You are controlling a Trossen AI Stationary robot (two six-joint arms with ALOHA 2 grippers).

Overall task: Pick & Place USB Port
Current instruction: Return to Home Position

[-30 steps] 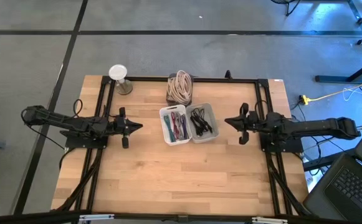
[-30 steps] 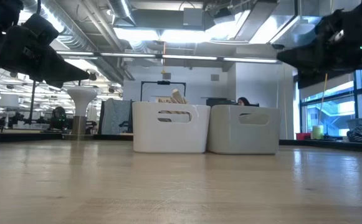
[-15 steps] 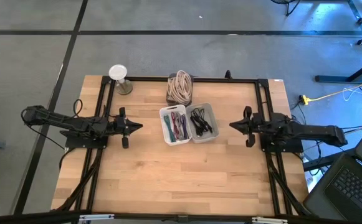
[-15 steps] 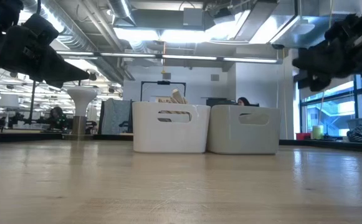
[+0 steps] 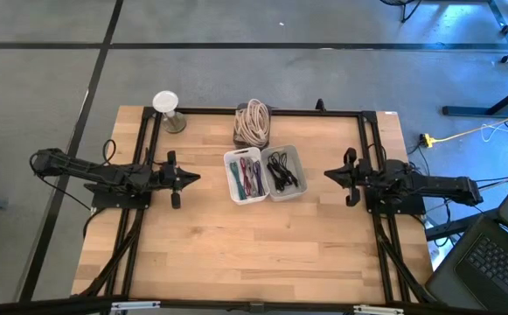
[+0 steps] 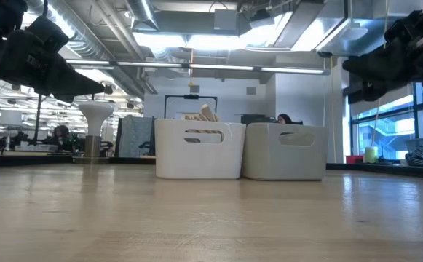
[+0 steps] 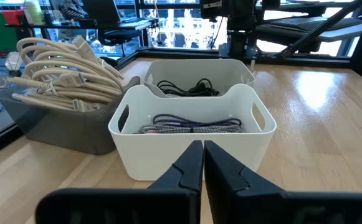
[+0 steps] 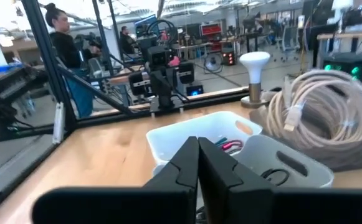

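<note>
Counting two bins mid-table, side by side and touching: one white bin (image 5: 246, 176) on the left arm's side, one gray bin (image 5: 285, 171) on the right arm's side. The white bin holds a bundle of mixed cables (image 5: 250, 178) in purple, white and pink; how many, cannot tell. The gray bin holds a tangle of black cables (image 5: 281, 171), count also unclear. One dark tray (image 7: 62, 130) sits just behind the bins, carrying one coil of beige cable (image 5: 253, 121). One white stand (image 5: 167, 108) stands near the back edge of the table (image 5: 254, 254), left arm's side. Two arms, both clear of the bins. The left gripper (image 5: 196, 178) hangs beside the white bin, fingers pressed together, holding nothing. The right gripper (image 5: 327, 175) hangs beside the gray bin, fingers likewise together and empty.
</note>
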